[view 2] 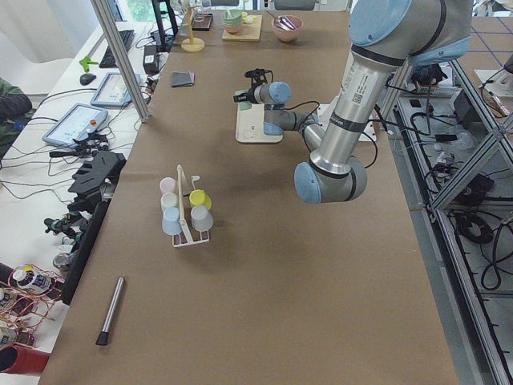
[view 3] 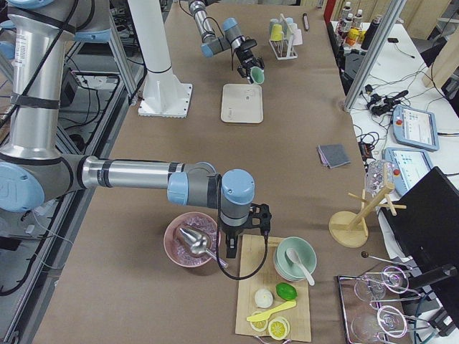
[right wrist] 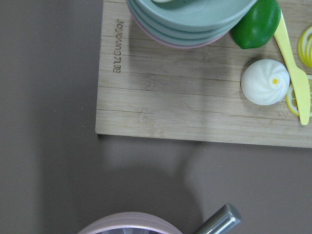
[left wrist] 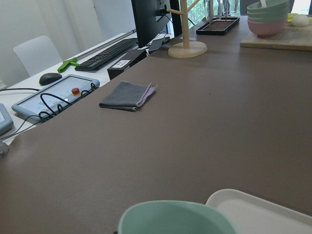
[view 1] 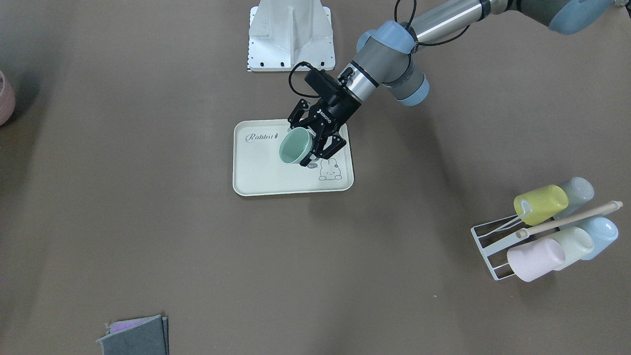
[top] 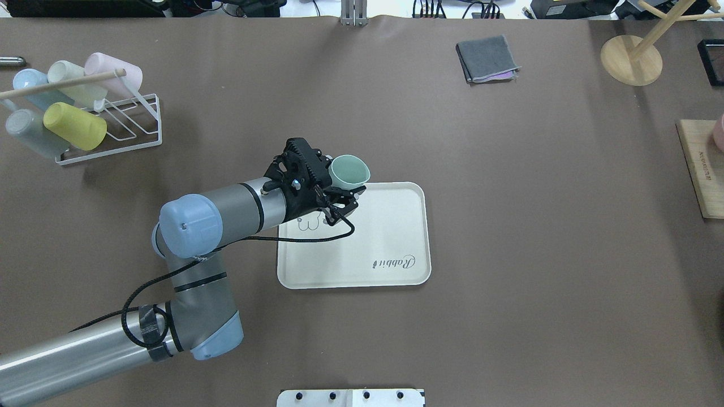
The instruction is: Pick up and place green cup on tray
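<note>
The mint green cup [view 1: 295, 146] is held in my left gripper [view 1: 300, 144], which is shut on it. The cup is tilted and hangs above the cream tray [view 1: 276, 183], over the part between the "Rabbit" script and the rabbit drawing. In the overhead view the cup [top: 349, 170] sits at the middle of the tray's [top: 390, 249] far edge. The left wrist view shows the cup's rim [left wrist: 178, 218] and a tray corner [left wrist: 258, 209]. My right gripper [view 3: 240, 247] shows only in the exterior right view, beside a pink bowl; it is open.
A white wire rack [view 1: 485, 246] with several pastel cups lies at the table's left end [top: 136, 121]. A folded grey cloth [top: 487, 58] lies beyond the tray. A wooden stand [top: 630, 59], a cutting board [top: 701, 169] and a pink bowl [view 3: 190, 240] are at the right end.
</note>
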Action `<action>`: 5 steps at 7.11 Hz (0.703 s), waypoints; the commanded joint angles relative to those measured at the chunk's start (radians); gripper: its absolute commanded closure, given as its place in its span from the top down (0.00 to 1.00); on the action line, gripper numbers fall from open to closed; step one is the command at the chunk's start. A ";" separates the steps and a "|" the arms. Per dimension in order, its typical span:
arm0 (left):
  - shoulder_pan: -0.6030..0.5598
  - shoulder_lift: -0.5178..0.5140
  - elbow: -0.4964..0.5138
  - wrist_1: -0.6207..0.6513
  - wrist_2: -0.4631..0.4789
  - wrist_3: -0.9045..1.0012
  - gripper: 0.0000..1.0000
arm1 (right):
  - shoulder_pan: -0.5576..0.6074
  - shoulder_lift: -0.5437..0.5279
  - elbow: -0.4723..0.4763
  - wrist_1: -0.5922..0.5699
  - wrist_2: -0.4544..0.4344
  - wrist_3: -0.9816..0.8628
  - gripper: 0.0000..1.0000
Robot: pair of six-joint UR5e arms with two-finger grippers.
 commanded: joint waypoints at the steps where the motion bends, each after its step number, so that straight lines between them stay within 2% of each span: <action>1: 0.015 -0.033 0.106 -0.202 -0.017 -0.014 0.38 | -0.002 0.003 -0.028 0.009 -0.001 0.008 1.00; 3: 0.020 -0.044 0.198 -0.408 -0.017 -0.014 0.38 | -0.002 0.006 -0.044 0.044 0.000 0.006 1.00; 5: 0.021 -0.044 0.263 -0.516 -0.040 -0.013 0.38 | -0.002 0.015 -0.064 0.044 -0.001 0.002 1.00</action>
